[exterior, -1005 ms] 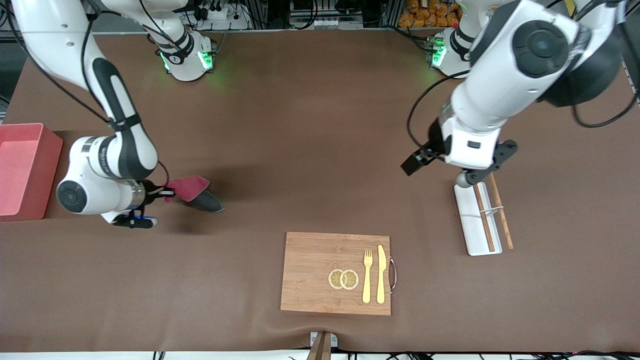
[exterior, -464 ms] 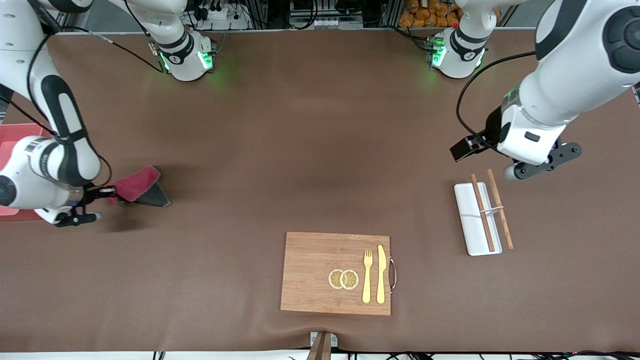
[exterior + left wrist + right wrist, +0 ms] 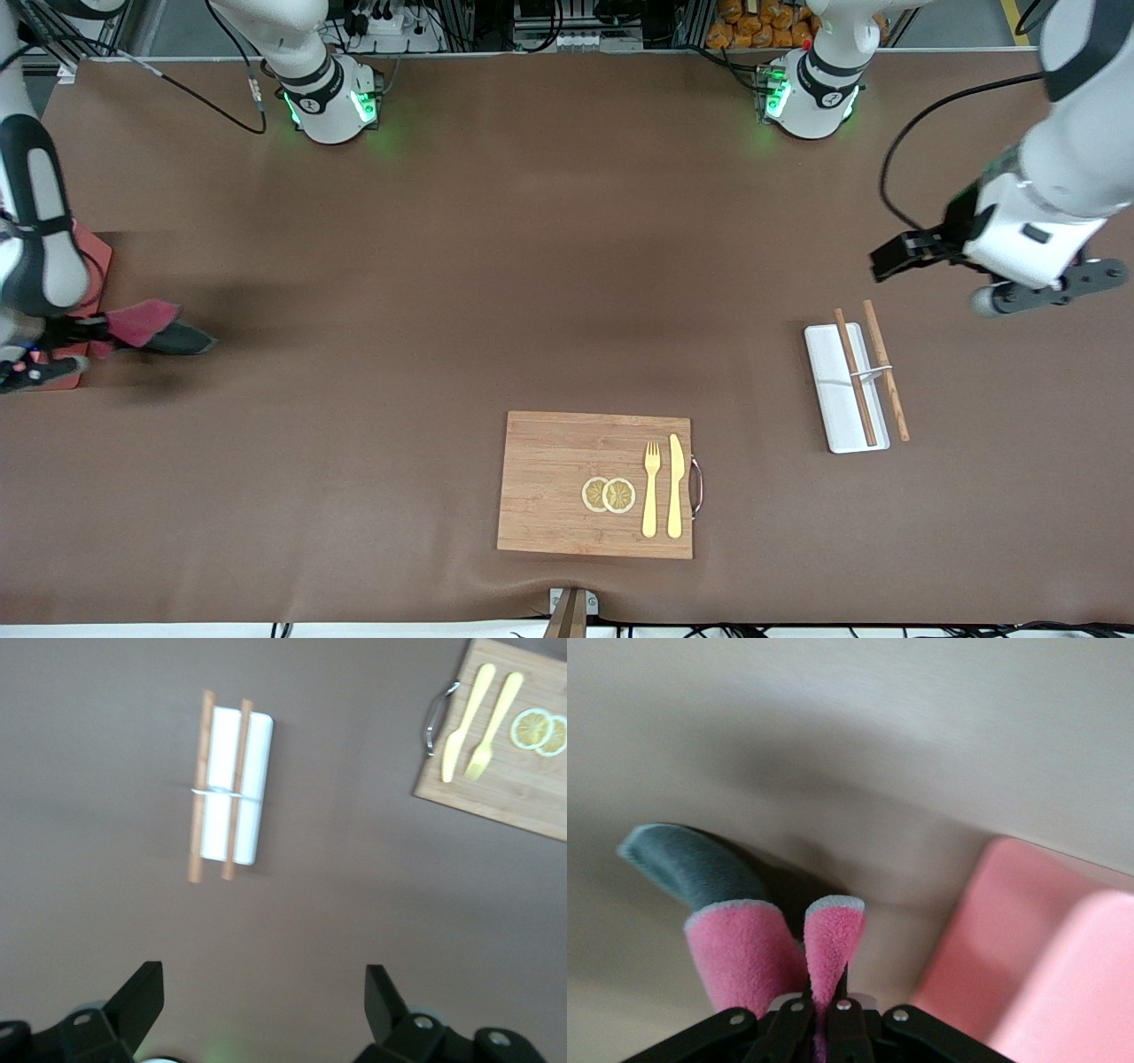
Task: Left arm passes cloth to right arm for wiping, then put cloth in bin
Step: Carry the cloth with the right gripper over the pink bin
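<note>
Your right end effector [image 3: 824,1014] is clamped on the cloth [image 3: 155,323], which trails toward the bench's middle, its long axis level, just beside the bin [image 3: 93,266]. Carry it on over the bin. The left end effector [image 3: 266,1005] hangs wide apart, empty, near the white tray [image 3: 842,385].

My arms: glossy white shells, black joint bands, trailing black cables, green-lit bases; black left gripper [image 3: 264,1005] fingers [image 3: 142,992] with silver screws.
</note>
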